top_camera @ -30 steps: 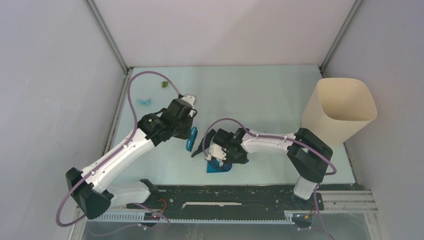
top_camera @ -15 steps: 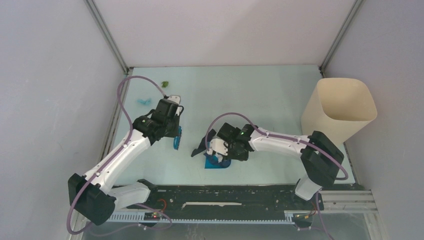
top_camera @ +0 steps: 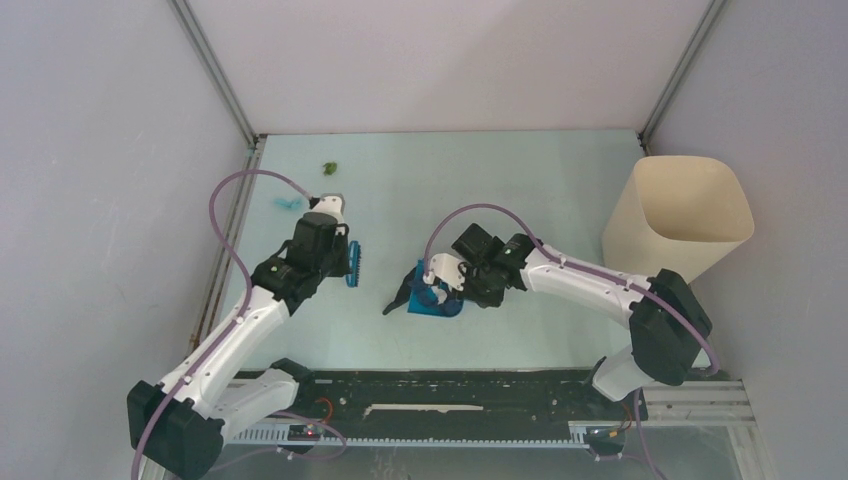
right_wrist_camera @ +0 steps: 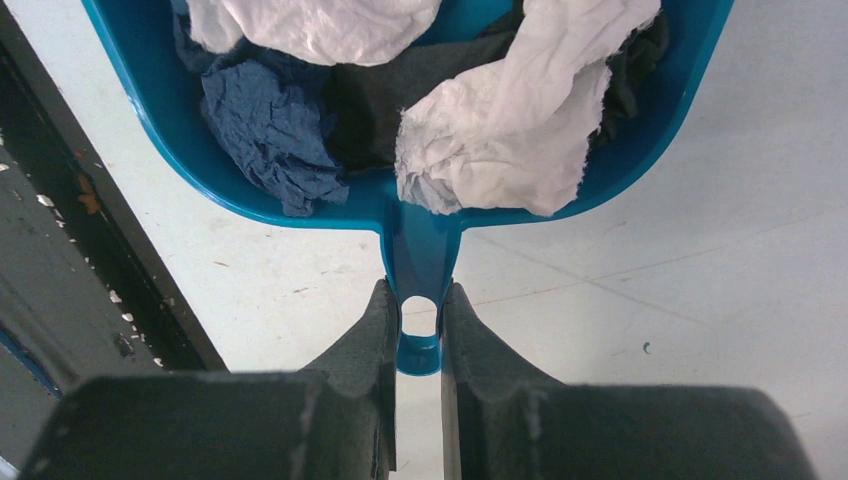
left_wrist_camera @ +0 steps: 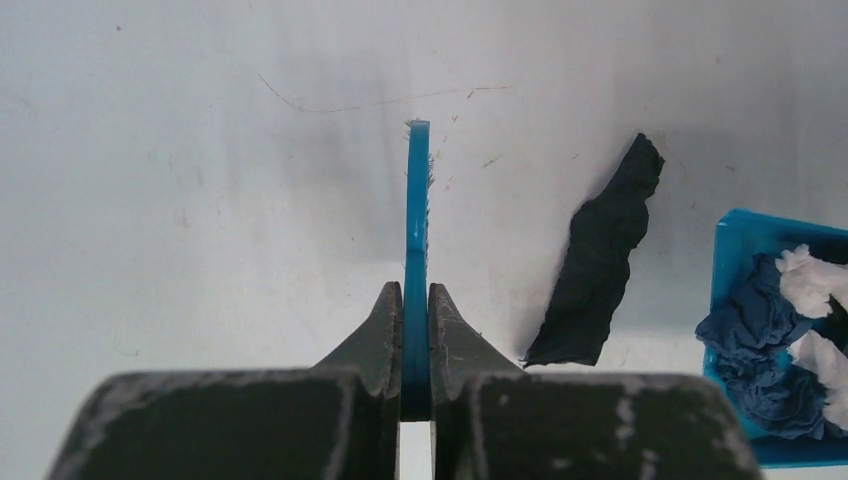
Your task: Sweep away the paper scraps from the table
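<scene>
My left gripper (left_wrist_camera: 415, 292) is shut on the small blue brush (left_wrist_camera: 416, 200), held edge-on above the table (top_camera: 560, 180); in the top view the gripper (top_camera: 338, 260) and the brush (top_camera: 353, 266) are at centre left. A dark navy scrap (left_wrist_camera: 600, 265) lies flat between the brush and the dustpan (left_wrist_camera: 722, 300). My right gripper (right_wrist_camera: 419, 318) is shut on the blue dustpan's handle (right_wrist_camera: 420, 250). The pan (top_camera: 437, 303) holds white (right_wrist_camera: 520, 120), blue (right_wrist_camera: 270, 120) and dark wads. The dark scrap (top_camera: 400, 297) lies just left of the pan. A green scrap (top_camera: 328, 168) and a cyan scrap (top_camera: 290, 203) lie at the far left.
A tall cream bin (top_camera: 680, 215) stands at the right edge of the table. Metal rails (top_camera: 240, 220) run along the left side. A black strip (top_camera: 460, 385) runs along the near edge by the arm bases.
My left arm has drawn the brush leftward, away from the dustpan. My right arm has moved the dustpan a little farther from the near edge and turned it. The dark scrap stays beside the pan.
</scene>
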Controlling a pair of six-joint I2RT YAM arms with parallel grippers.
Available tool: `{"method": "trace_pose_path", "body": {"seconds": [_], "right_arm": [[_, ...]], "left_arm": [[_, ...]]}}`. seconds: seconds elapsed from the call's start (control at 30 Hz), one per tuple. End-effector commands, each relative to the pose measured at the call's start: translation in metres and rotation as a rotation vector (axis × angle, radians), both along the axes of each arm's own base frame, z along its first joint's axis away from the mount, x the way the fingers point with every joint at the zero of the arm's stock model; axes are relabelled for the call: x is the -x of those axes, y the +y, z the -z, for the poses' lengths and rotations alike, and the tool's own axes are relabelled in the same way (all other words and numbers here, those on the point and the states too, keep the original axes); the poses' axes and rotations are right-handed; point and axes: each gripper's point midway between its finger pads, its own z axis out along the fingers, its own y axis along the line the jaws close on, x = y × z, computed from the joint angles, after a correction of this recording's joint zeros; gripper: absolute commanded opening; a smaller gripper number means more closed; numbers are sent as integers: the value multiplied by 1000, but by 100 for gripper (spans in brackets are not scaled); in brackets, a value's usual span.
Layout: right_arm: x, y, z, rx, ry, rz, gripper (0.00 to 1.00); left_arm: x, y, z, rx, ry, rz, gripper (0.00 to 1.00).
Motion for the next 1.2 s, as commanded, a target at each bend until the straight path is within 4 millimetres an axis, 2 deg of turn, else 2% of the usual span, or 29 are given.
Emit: {"method": "trace_pose_path", "body": {"seconds": [0.0,0.23,0.5,0.7,0.83,0.93,1.17], "right_arm": [[-14,11,-26,-77,-21,25,7],[-27,3,-51,-104,-52,66,7],[-52,-25,-128,-187,-122,141,7],[-67,-67,-173,-204,-190,228,7],[-72,-105,-189,-184,-217,312,7],[-69,-136,-200,-175,-237,393,7],[-54,-191,-226,-167,-303,535,7]], "left_arm": [[-12,-1,-11,9,-58,2,0],[-10,0,-12,11,-59,2,0],[-11,-6,-6,23,-36,23,0],[-11,-5,-5,18,-33,23,0],[-11,-7,-4,21,-29,29,0],[-11,-7,-3,21,-25,33,0],[-10,-14,-1,39,-3,59,0]]}}
